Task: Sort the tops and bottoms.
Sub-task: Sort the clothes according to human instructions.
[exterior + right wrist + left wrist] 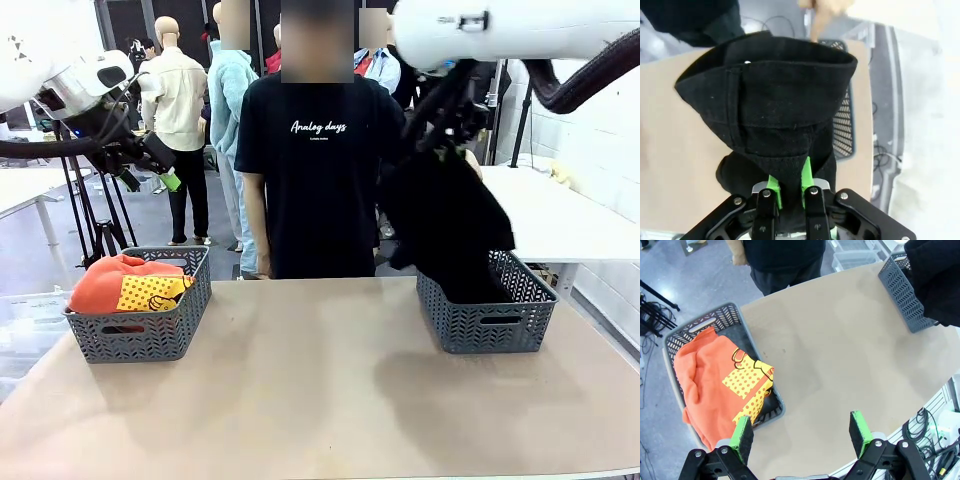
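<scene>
A black bottom garment (450, 220) hangs from my right gripper (437, 135) over the right grey basket (487, 322), its lower end inside the basket. In the right wrist view the green pads of my right gripper (790, 180) are shut on the black cloth (775, 110), which shows a tiny white button. An orange top (120, 283) with a yellow dotted patch lies in the left grey basket (140, 335). My left gripper (165, 172) is open, raised above and behind that basket. In the left wrist view it (800, 432) looks down on the orange top (715, 385).
A person in a black printed T-shirt (318, 150) stands at the table's far edge between the baskets; a hand (827, 12) shows beyond the held cloth. The tan tabletop (320, 400) lies bare between the baskets. A tripod (95, 220) stands behind the left basket.
</scene>
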`<state>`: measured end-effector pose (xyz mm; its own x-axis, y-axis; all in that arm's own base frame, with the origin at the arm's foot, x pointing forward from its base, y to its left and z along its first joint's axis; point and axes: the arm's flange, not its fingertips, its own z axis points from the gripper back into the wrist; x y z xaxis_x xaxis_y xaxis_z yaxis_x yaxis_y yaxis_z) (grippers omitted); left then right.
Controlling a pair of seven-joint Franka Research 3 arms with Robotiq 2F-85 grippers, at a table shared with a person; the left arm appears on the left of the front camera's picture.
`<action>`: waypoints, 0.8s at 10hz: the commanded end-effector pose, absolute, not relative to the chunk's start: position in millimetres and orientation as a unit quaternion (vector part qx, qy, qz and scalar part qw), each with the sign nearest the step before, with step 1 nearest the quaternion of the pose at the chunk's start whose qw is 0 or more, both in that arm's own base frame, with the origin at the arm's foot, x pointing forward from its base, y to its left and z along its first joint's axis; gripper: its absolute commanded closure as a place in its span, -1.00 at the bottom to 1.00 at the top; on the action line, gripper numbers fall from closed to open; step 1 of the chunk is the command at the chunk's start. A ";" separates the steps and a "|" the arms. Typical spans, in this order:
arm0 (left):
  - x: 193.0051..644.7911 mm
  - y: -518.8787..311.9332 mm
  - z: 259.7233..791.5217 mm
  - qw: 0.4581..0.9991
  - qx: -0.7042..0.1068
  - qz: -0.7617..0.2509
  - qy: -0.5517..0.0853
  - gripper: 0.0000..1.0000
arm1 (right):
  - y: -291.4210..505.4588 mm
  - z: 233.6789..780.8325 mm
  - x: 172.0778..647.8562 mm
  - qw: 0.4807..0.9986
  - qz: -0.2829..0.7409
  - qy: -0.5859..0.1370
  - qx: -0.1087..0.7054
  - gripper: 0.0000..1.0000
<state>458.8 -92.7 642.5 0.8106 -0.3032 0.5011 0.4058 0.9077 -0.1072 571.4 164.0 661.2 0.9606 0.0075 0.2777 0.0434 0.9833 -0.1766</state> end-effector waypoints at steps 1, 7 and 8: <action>457.7 -92.5 643.4 0.945 -0.105 -0.187 -0.246 -1.00 | 132.1 664.3 556.5 0.991 0.006 -0.111 -0.074 1.00; 457.7 -92.5 643.4 0.945 -0.105 -0.187 -0.246 -1.00 | 116.0 655.4 571.4 0.991 -0.004 -0.111 -0.075 1.00; 457.7 -92.5 643.4 0.945 -0.105 -0.187 -0.246 -1.00 | 116.0 655.4 571.4 0.991 -0.004 -0.111 -0.075 1.00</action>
